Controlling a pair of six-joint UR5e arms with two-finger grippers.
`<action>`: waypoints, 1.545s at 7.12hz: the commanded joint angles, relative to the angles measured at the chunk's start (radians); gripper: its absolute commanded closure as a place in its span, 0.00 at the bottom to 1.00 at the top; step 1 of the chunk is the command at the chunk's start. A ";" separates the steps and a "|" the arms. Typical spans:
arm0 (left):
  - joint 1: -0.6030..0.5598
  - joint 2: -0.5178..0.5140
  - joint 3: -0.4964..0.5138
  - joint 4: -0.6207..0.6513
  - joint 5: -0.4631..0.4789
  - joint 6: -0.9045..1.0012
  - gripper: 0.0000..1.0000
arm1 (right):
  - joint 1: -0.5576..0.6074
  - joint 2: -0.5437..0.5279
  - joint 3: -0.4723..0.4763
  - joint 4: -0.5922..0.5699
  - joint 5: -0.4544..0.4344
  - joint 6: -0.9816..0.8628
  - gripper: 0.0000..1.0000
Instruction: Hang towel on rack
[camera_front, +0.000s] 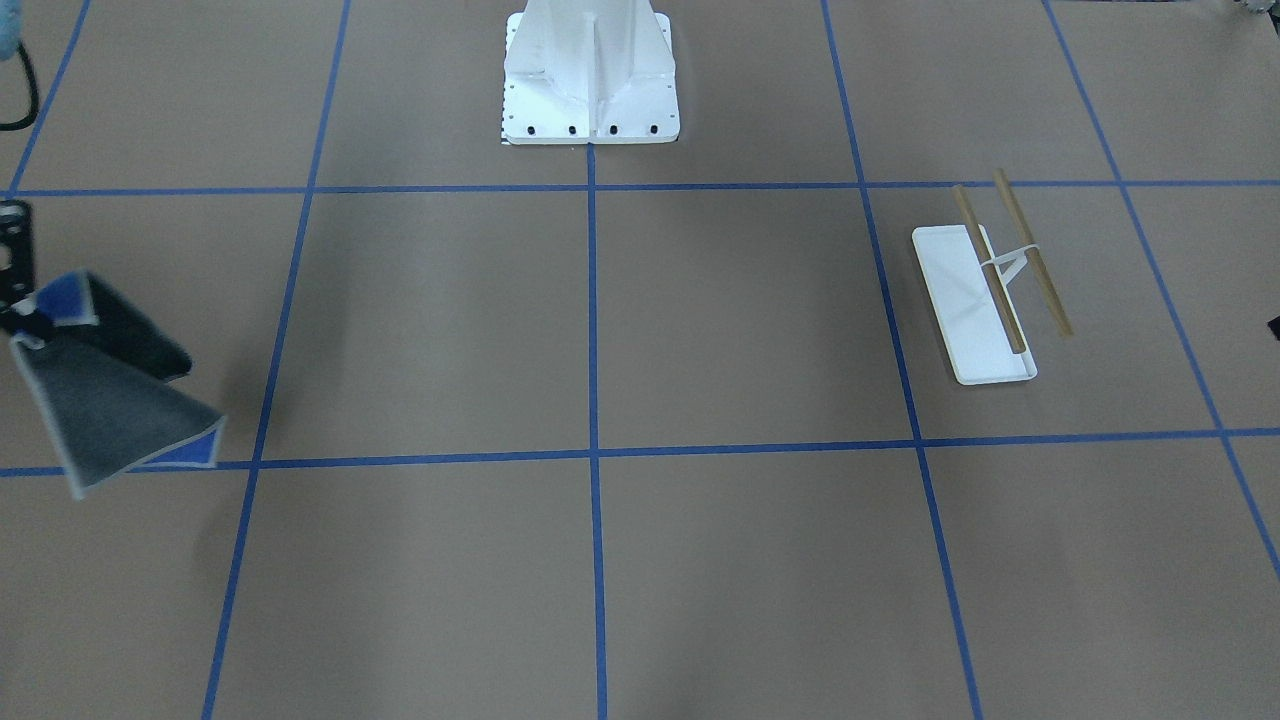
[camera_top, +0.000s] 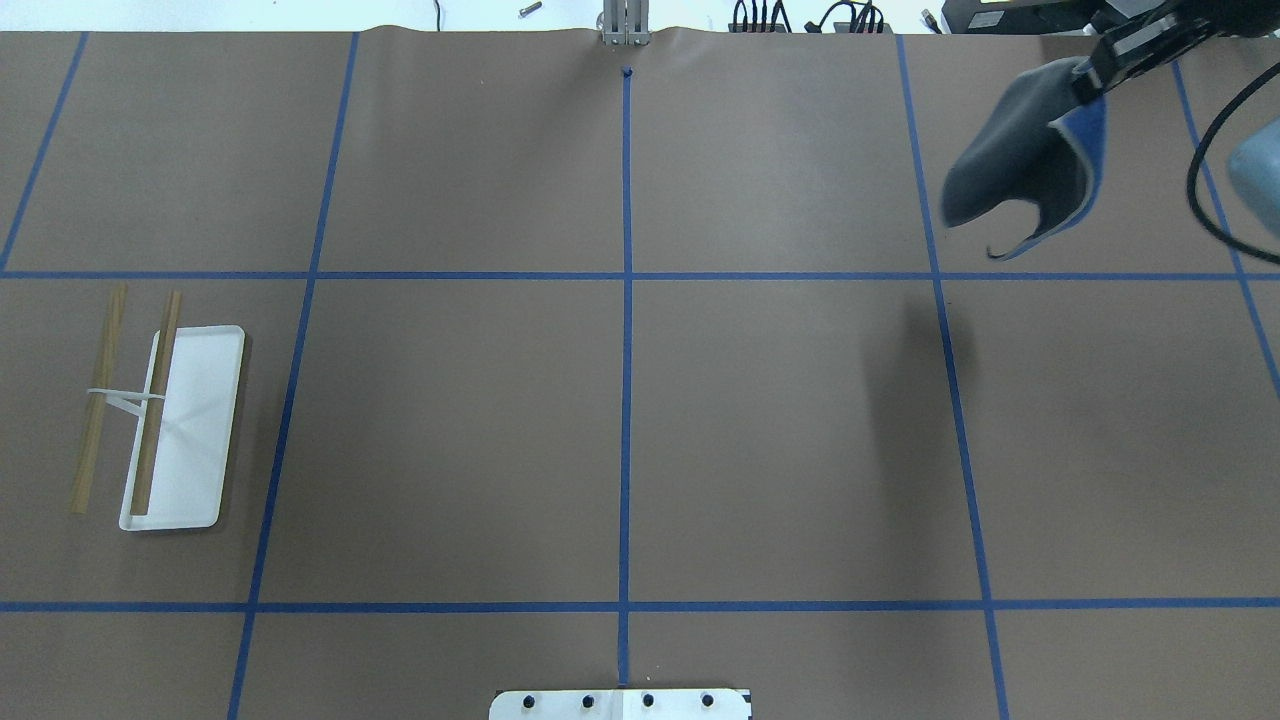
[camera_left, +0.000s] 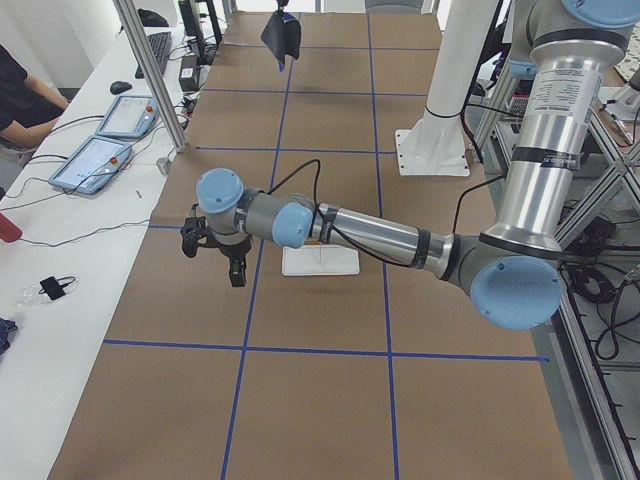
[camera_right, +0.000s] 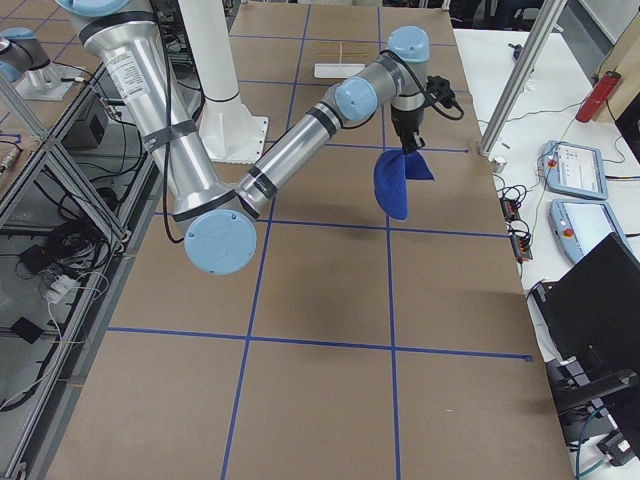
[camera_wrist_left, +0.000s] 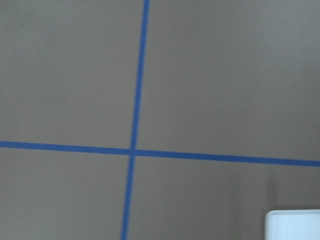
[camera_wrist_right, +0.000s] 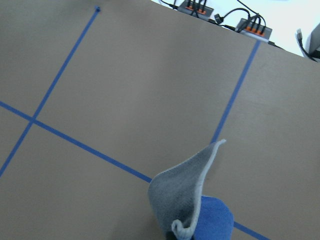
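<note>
Overhead exterior: we see the right gripper (camera_top: 1095, 68) clamped on the towel (camera_top: 1010, 160), which hangs above the worktop (camera_top: 780, 440). The rack (camera_top: 200, 430) stands well apart; whether the left gripper (camera_left: 213, 258) is open or closed we cannot tell.

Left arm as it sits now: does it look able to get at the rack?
Probably yes. The left gripper hangs close beside the rack, with nothing seen between them. The towel is far off at the table's other end, in the right gripper.

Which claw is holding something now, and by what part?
The right claw pinches the towel at its top edge; the rest hangs free above the table. Nothing shows in the left claw.
</note>
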 joint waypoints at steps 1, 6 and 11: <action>0.226 -0.225 0.012 0.001 -0.023 -0.379 0.01 | -0.277 0.021 0.170 -0.002 -0.296 0.077 1.00; 0.513 -0.528 0.123 -0.227 0.073 -0.921 0.02 | -0.555 0.096 0.186 -0.008 -0.656 0.077 1.00; 0.698 -0.748 0.219 -0.375 0.262 -1.230 0.02 | -0.598 0.131 0.154 -0.009 -0.719 0.079 1.00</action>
